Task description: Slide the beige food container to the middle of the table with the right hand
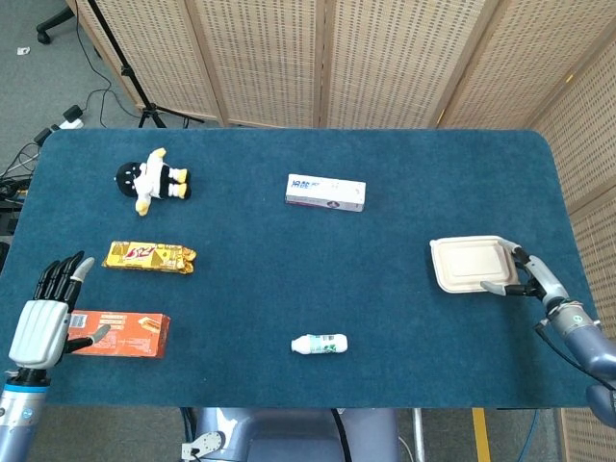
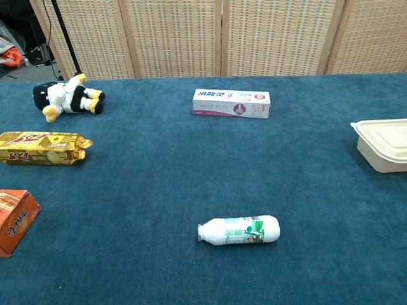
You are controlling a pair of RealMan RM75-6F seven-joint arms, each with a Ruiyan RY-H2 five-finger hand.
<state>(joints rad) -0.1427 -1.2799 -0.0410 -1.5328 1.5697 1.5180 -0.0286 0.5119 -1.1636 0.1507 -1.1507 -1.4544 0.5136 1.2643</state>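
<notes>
The beige food container [image 1: 474,264] sits near the right edge of the table [image 1: 289,279], far from the middle. The right hand [image 1: 532,279] touches the container's right side, with its fingers [image 1: 502,288] reaching along the box's near edge; whether they grip it is hard to tell. The left hand [image 1: 43,318] hangs at the near left corner with fingers spread apart, just beside an orange box [image 1: 120,332]. A small white bottle [image 1: 320,344] lies near the front edge.
</notes>
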